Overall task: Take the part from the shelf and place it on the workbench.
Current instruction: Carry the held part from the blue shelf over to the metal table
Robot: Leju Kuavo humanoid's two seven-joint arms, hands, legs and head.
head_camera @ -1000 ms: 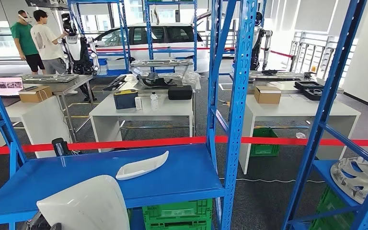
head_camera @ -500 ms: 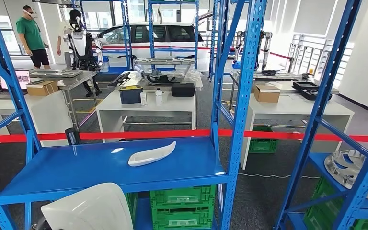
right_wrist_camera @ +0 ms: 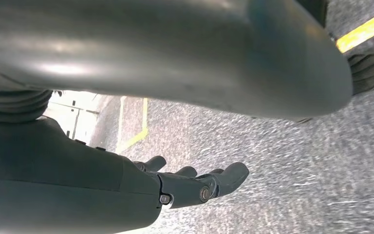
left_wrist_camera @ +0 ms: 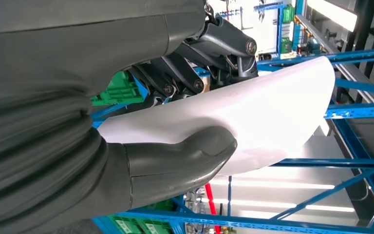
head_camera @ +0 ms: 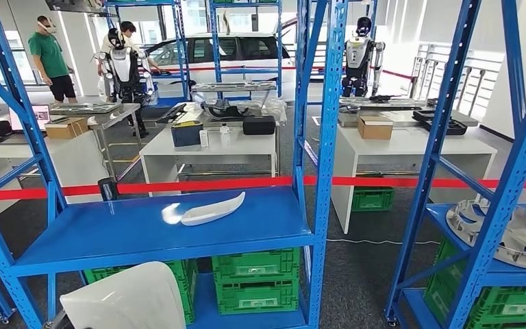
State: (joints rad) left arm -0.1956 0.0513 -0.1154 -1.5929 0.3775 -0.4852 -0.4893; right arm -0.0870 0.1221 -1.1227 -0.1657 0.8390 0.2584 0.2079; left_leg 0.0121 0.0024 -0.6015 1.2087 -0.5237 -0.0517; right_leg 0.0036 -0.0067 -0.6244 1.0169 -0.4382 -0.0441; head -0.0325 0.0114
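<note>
A white car (head_camera: 226, 51) is parked at the upper centre of the frame, beyond a red barrier tape (head_camera: 205, 184) stretched across the middle. Below centre, green plastic crates (head_camera: 255, 281) sit on the blue rack's lower shelf. A brown cardboard box (head_camera: 374, 127) rests on a white table (head_camera: 424, 145) at right of centre. At upper left stands a person in a green shirt (head_camera: 50, 56). Grey round wheel covers (head_camera: 520, 229) lie at the right edge.

Left hand (left_wrist_camera: 175, 122): grey ribbed cover, thick grey thumb, dark linked fingers with silver pivot pins. Right hand (right_wrist_camera: 190, 185): dark fingers, screws showing.
</note>
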